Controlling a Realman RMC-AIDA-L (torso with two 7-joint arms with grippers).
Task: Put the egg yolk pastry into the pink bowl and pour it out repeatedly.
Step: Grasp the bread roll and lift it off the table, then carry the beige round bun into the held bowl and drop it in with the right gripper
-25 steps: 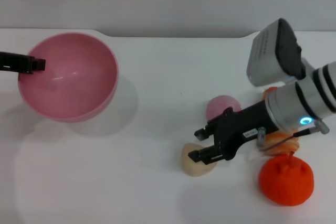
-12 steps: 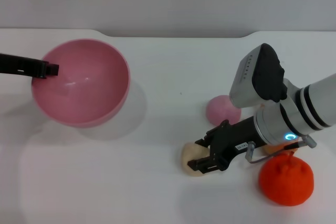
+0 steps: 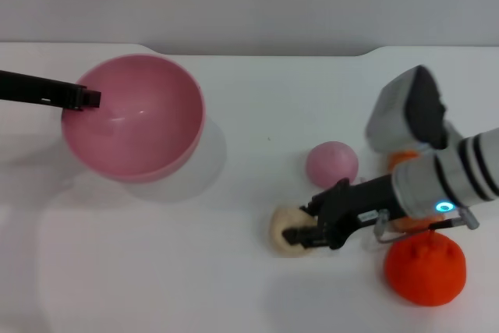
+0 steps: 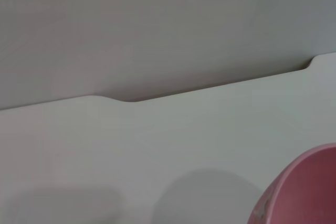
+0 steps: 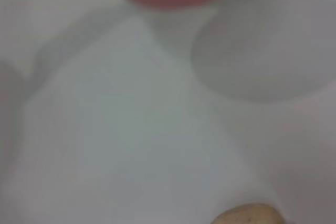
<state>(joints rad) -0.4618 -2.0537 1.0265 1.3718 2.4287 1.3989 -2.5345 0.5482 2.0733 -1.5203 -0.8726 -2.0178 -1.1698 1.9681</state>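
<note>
The pink bowl (image 3: 136,122) is at the left of the table, and its rim also shows in the left wrist view (image 4: 307,190). My left gripper (image 3: 84,98) is shut on the bowl's left rim. The egg yolk pastry (image 3: 283,233), pale beige and lumpy, lies on the table at front centre-right, and its edge shows in the right wrist view (image 5: 247,215). My right gripper (image 3: 306,225) is low over the pastry's right side, with its black fingers (image 3: 299,235) spread on either side of it.
A small solid pink dome (image 3: 332,163) sits just behind the pastry. An orange knitted ball (image 3: 425,267) lies at the front right under my right arm. An orange-and-cream roll (image 3: 404,160) is mostly hidden behind that arm. The table's back edge (image 3: 257,54) meets a grey wall.
My left gripper has carried the pink bowl to the right. My right gripper has dropped down from above the pastry so that its fingers sit around it. The pastry has not moved.
</note>
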